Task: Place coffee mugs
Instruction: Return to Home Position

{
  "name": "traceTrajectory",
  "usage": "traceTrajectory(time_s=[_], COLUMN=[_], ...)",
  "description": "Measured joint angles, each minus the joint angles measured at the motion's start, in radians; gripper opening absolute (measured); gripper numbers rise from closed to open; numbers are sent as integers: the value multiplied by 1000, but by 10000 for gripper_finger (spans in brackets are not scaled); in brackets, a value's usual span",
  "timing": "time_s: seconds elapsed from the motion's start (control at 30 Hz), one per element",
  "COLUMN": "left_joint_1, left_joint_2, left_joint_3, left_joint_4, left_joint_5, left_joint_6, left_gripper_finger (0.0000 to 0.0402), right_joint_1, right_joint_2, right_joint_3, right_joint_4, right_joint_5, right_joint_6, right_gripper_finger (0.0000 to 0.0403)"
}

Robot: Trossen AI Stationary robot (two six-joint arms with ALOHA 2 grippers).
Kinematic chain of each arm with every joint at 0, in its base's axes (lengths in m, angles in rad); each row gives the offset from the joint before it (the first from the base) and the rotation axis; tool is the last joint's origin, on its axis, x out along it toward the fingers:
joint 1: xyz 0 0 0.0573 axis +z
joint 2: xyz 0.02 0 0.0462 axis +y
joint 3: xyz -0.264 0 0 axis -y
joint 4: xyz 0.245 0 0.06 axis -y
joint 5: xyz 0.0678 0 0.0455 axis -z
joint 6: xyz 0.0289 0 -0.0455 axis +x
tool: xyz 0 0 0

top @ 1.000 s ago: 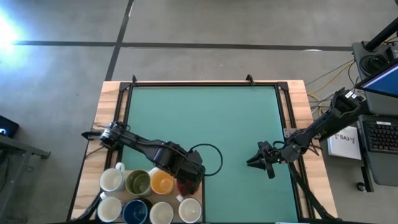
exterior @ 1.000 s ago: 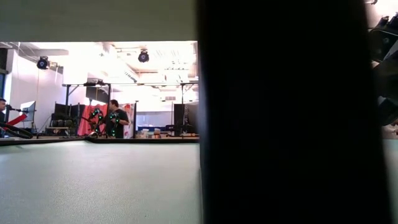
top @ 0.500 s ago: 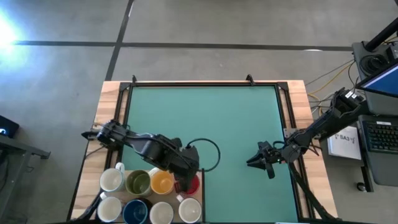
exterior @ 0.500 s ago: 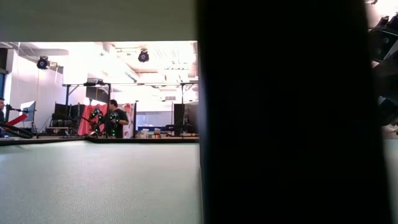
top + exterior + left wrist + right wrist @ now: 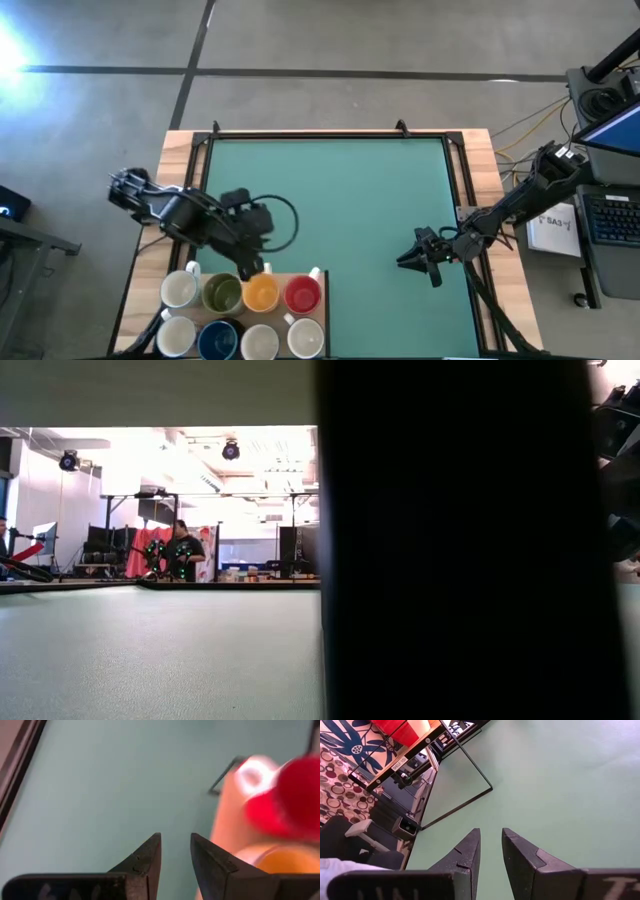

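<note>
Eight coffee mugs stand upright in two rows on a wooden board [image 5: 322, 318] at the table's near left corner. The far row is white [image 5: 180, 290], olive-green [image 5: 222, 293], orange [image 5: 261, 293] and red [image 5: 302, 295]. The near row is white, dark blue [image 5: 217, 340] and two more white. My left gripper [image 5: 250, 268] hangs just beyond the olive and orange mugs, open and holding nothing; in its wrist view [image 5: 176, 855] the red mug [image 5: 295, 790] lies off to one side. My right gripper [image 5: 410, 258] waits open at the right, low over the mat [image 5: 490, 845].
The green mat [image 5: 330, 190] lies bare over the middle and far part. A black cable loop [image 5: 290, 222] hangs by the left arm. In the low view a broad dark shape [image 5: 450, 560] blocks the middle and right; a person [image 5: 180, 552] stands far back in the room.
My left gripper has come away from the red mug, rising and pulling back toward the table's left and far side, and it has turned as it went. The red mug stays standing on the board at the right end of the far row. The right arm kept still.
</note>
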Motion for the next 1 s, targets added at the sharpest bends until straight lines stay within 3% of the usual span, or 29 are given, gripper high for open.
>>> traceTrajectory(time_s=[0.33,0.67,1.0], left_joint_1=[1,29,71], left_joint_2=[-475,-993,-1334], left_joint_3=[-619,-1184,-1627], left_joint_4=[246,715,1178], left_joint_5=[-107,-253,-293], left_joint_6=[-27,160,309], left_gripper_finger=[87,87,87], right_joint_1=[0,0,0], right_joint_2=[0,0,0], right_joint_3=[0,0,0], right_joint_4=[0,0,0], right_joint_5=[0,0,0], right_joint_6=[0,0,0], right_gripper_finger=[68,68,68])
